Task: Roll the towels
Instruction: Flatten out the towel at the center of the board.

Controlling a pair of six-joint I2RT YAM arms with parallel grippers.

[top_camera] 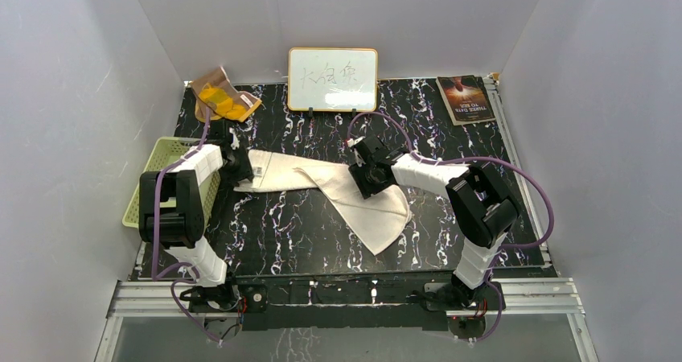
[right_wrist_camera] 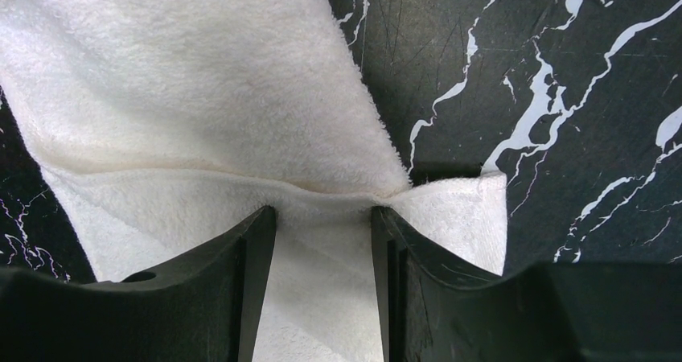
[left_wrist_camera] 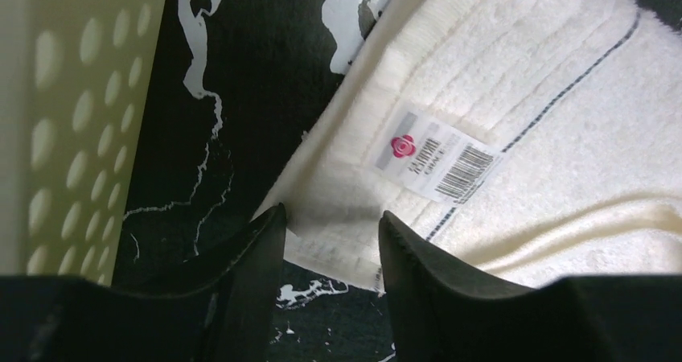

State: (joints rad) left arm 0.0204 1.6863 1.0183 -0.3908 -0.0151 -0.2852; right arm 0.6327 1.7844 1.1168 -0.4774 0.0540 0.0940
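The cream-beige towel [top_camera: 293, 171] lies flat across the middle of the table, twisted into a bend, with its wider end at the front right. My left gripper [top_camera: 244, 171] is open at the towel's left end. In the left wrist view its jaws [left_wrist_camera: 330, 217] straddle the hemmed corner of the towel [left_wrist_camera: 547, 96], near the barcode label [left_wrist_camera: 438, 159] and the thin dark line. My right gripper [top_camera: 368, 175] is open over the bend. In the right wrist view its jaws [right_wrist_camera: 322, 213] stand on either side of a fold of the towel [right_wrist_camera: 201, 80]. The orange-and-brown cloth [top_camera: 225, 96] lies crumpled at the back left.
A pale green slotted basket [top_camera: 165, 157] stands at the left edge, close beside my left arm; it also shows in the left wrist view [left_wrist_camera: 72, 113]. A whiteboard [top_camera: 332, 79] stands at the back centre. A dark booklet [top_camera: 465, 99] lies at the back right. White walls surround the table.
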